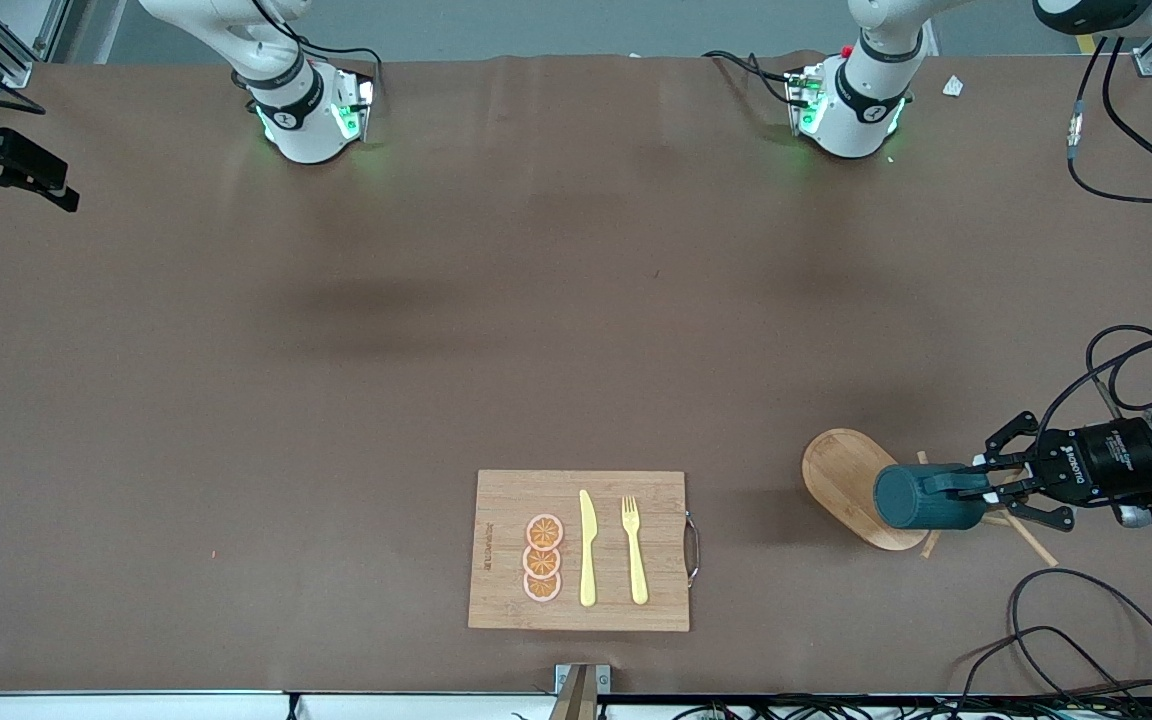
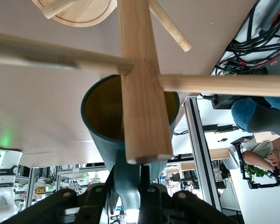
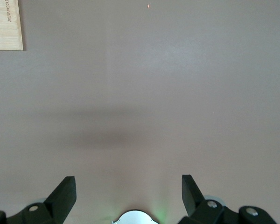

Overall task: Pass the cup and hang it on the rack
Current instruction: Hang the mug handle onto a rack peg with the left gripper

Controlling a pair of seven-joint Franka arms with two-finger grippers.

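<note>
The left gripper (image 1: pixel 986 480), clamped on the teal cup's (image 1: pixel 921 497) handle, holds it sideways over the wooden mug rack (image 1: pixel 851 480) so a peg (image 2: pixel 60 55) can catch it, while the right gripper (image 3: pixel 129 191) waits with jaws apart.

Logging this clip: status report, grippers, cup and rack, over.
Left gripper shut on cup handle, cup sideways over rack, not yet hung. Right gripper open, waiting over bare table. Rack's post crosses cup mouth; pegs close around.
</note>
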